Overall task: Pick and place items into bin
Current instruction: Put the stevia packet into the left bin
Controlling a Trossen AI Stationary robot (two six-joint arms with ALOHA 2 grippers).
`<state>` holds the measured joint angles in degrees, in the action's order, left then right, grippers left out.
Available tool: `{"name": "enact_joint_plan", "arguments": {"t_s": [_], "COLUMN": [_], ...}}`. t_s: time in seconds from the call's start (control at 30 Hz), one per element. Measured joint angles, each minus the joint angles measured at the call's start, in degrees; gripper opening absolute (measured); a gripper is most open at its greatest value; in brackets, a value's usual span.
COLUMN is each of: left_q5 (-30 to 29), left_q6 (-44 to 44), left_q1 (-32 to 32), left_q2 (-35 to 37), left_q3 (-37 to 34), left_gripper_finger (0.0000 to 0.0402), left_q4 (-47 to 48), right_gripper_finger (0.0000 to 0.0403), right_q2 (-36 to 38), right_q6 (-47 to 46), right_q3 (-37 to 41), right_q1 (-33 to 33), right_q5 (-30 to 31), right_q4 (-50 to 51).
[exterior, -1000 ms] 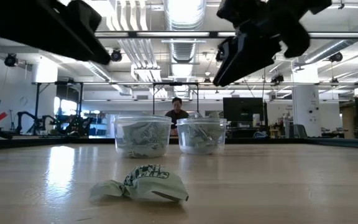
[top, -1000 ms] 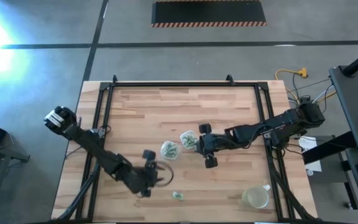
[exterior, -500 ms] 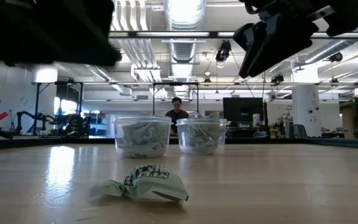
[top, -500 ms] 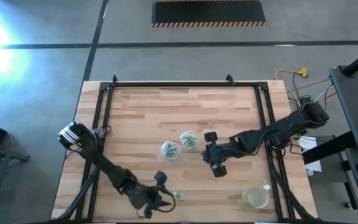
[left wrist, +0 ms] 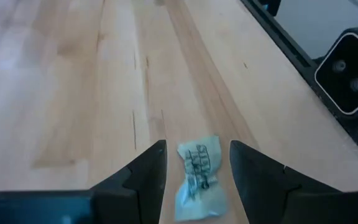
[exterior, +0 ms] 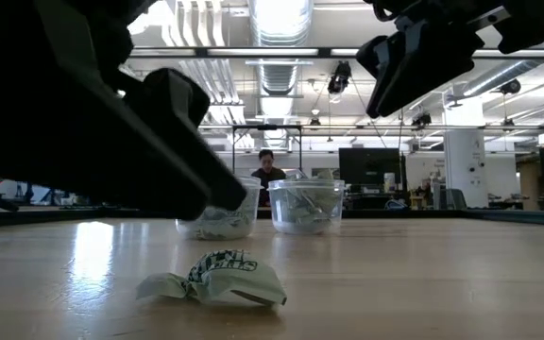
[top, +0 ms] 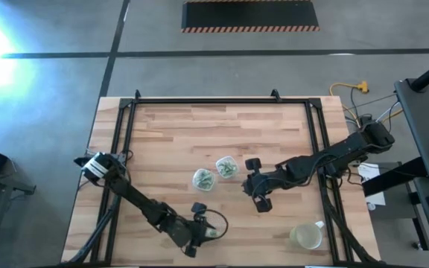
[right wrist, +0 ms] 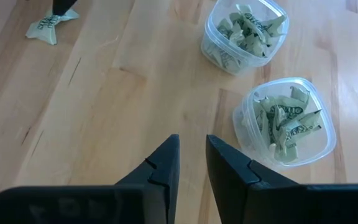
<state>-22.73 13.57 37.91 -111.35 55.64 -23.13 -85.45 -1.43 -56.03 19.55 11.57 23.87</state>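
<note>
A: Near the front edge of the table (top: pixel 162 141), entry one: a single wrapper (exterior: pixel 217 278), green and white, crumpled, lying loose on the wood

B: Tool beside it?

A: Left gripper (left wrist: pixel 196 168), fingers apart, one on each side of the wrapper, not touching it. A second ago that arm was higher and a little short of the wrapper; it has since moved down and over and now straddles the piece

B: Meaning for the task?

A: By my reading the pick is lined up and only the squeeze is wanting. Nothing is lifted yet

B: Next entry, farther in

A: Mid-table, two clear tubs side by side: left tub (top: pixel 203 179), right tub (top: pixel 226 167), each holding many wrappers already

B: And the other arm?

A: Right gripper (right wrist: pixel 191 163), clear of the tubs on their right and off the wood, holding nothing. It has drawn back from over the right tub, and its fingers, wider a second ago, now stand close together with a narrow gap between

B: Judgement?

A: A drop seems finished there; the loose wrapper looks to be the last one out

B: Anything beyond?

A: Mug (top: pixel 306 237) at the right front corner, not an item. A person (exterior: pixel 268 168) sits in the room behind
</note>
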Motion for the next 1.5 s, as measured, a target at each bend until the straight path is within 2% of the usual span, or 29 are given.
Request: {"name": "enact_joint_plan", "arguments": {"t_s": [0.13, 0.67, 1.1, 1.5], "left_q5": [1.4, 2.8, 3.5, 1.7], "left_q6": [2.5, 2.6, 2.6, -2.1], "left_q1": [-0.1, -1.2, -1.1, -1.0], "left_q2": [-0.6, -2.6, -2.3, 2.7], "left_q3": [-0.5, -0.6, -0.3, -0.5], "left_gripper_finger": [0.0160, 0.0157, 0.0052, 0.0003], "left_q4": [0.2, 0.2, 2.9, 5.7], "right_gripper_finger": [0.0068, 0.0070, 0.0074, 0.0068], "right_q2": [0.0, 0.0, 0.0, 0.0], "right_q6": [-0.1, -0.8, -1.2, -1.2], "right_q3": [0.0, 0.0, 0.0, 0.0], "right_q1": [0.1, 0.1, 0.1, 0.1], "right_q5": [0.0, 0.0, 0.0, 0.0], "right_q4": [0.2, 0.4, 0.9, 1.3]}}
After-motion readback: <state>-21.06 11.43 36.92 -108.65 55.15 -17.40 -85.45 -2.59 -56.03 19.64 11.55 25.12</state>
